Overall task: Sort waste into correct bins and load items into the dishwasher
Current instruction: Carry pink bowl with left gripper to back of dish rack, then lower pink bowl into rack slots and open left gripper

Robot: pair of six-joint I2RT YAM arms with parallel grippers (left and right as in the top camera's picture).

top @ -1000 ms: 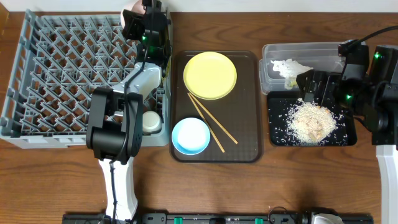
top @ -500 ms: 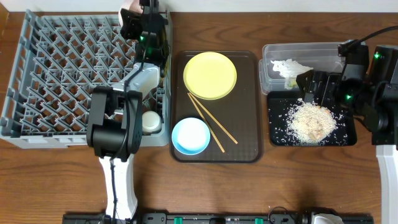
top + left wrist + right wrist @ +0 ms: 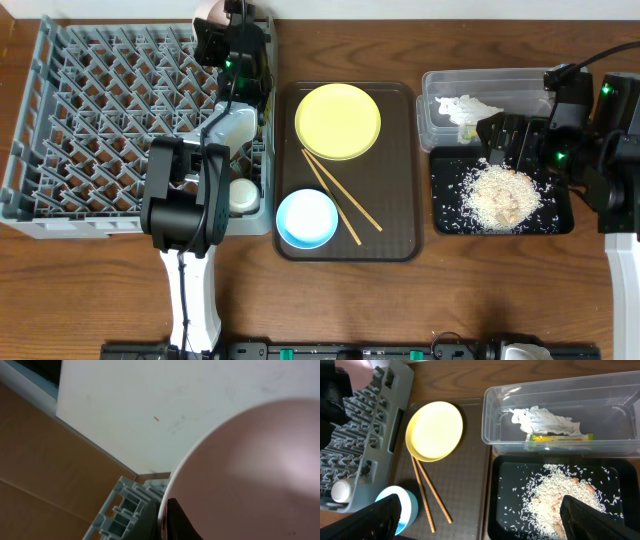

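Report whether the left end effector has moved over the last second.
Yes, the left end effector crept toward the far rim of the dish rack.

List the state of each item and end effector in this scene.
Plate, empty, flat on brown tray.
Blue bowl, upright, empty.
Chopsticks, lying on brown tray.
Cup, in rack.
Pink bowl, gripped at rim.
Tub, holding napkin and wrapper.
Black tray, strewn with rice.
Left end effector, shut on Pink bowl.
Right end effector, open.

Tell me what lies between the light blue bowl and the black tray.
The wooden chopsticks, diagonal on the brown serving tray, separate the light blue bowl from the black tray; clearest in the overhead view.
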